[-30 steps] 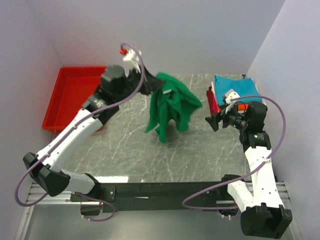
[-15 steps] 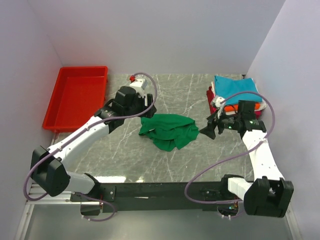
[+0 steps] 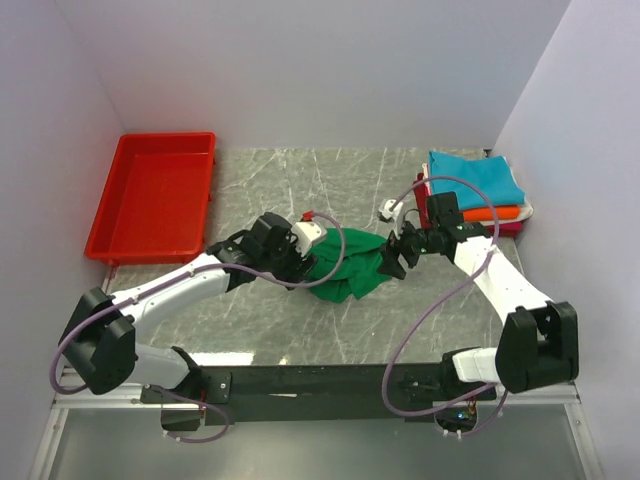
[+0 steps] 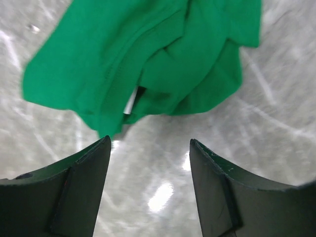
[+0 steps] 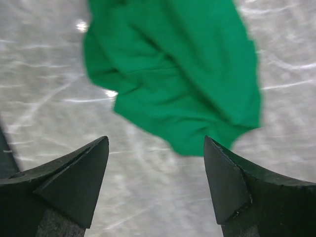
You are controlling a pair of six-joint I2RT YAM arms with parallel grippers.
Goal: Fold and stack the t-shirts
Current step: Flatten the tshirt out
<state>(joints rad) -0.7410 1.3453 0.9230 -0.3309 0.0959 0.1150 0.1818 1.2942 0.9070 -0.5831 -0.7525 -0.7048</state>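
Note:
A bright green t-shirt [image 3: 352,268] lies crumpled on the marble table near its middle. My left gripper [image 3: 322,264] is low at the shirt's left edge, and in the left wrist view [image 4: 150,148] it is open over bare table, with the shirt [image 4: 148,64] and its white neck label [image 4: 130,102] just ahead. At the shirt's right edge my right gripper [image 3: 393,258] is open too. In the right wrist view [image 5: 156,145] nothing lies between its fingers, and the shirt [image 5: 177,69] is just ahead. Folded t-shirts are stacked at the back right, teal [image 3: 475,178] on top of orange [image 3: 497,212].
A red plastic tray [image 3: 105,215] stands at the back left of the table. The grey walls close in the back and both sides. The folded stack sits against the right wall, right behind my right arm.
My left gripper, shut on the green shirt and holding it in the air, has opened and let it drop onto the table. Both grippers have come down to the heap's sides.

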